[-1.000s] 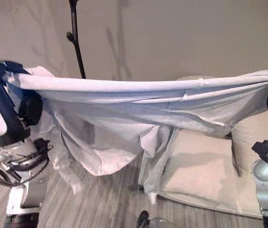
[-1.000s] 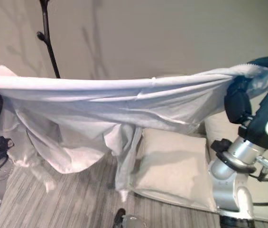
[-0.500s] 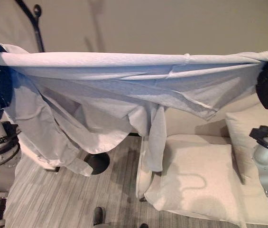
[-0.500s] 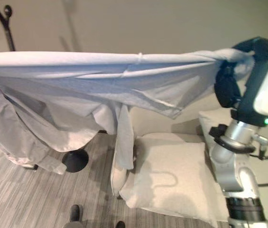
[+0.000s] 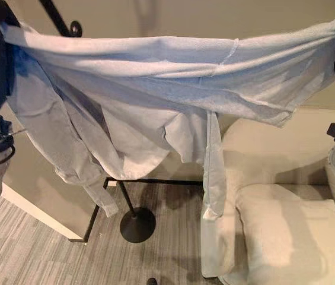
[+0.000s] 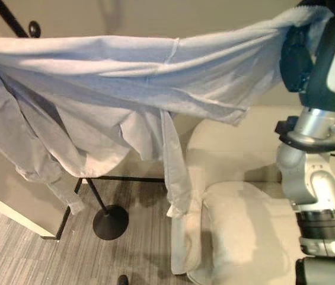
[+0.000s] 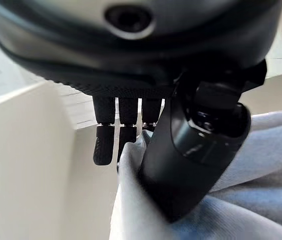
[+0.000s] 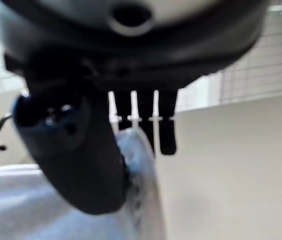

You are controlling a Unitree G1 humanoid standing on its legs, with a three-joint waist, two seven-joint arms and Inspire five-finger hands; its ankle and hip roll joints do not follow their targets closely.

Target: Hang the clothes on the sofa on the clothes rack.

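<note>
Room: plain beige wall (image 5: pixel 173 18) behind, grey wood-grain floor (image 5: pixel 48 255) below, cream sofa (image 5: pixel 286 178) at the right with a cream cushion (image 5: pixel 292 237) on its seat.
Hidden or cut off: the clothes rack (image 5: pixel 134 224) shows as a round black base on the floor, a thin pole rising from it behind the cloth, and a black hooked arm at the upper left; the stretch of pole between is covered by the garment. A pale wall section with trim along its foot stands at the left, its upper part behind the hanging cloth.
Garment position: the pale grey garment (image 5: pixel 155 71) is held in the air between both hands, clear of the sofa seat and in front of the rack.
Garment axis: its long axis runs left to right, the top edge pulled taut into a near-straight band, slightly higher at the right end. The body sags beneath in folds; one sleeve hangs at the left toward the floor, and a narrower strip hangs at the middle, its end beside the sofa's front edge.
Left robot hand (image 7: pixel 180 150): raised high at the upper left, fingers (image 7: pixel 105 145) bent down and thumb pressed against a bunched fold, clamping the garment's left end.
Right robot hand (image 8: pixel 76 155): raised high at the upper right, thumb and fingers (image 8: pixel 166 135) pinching the cloth's right end.
Arms: both forearms stand upright, well apart, wrists at either side of the garment's sagging body.
</note>
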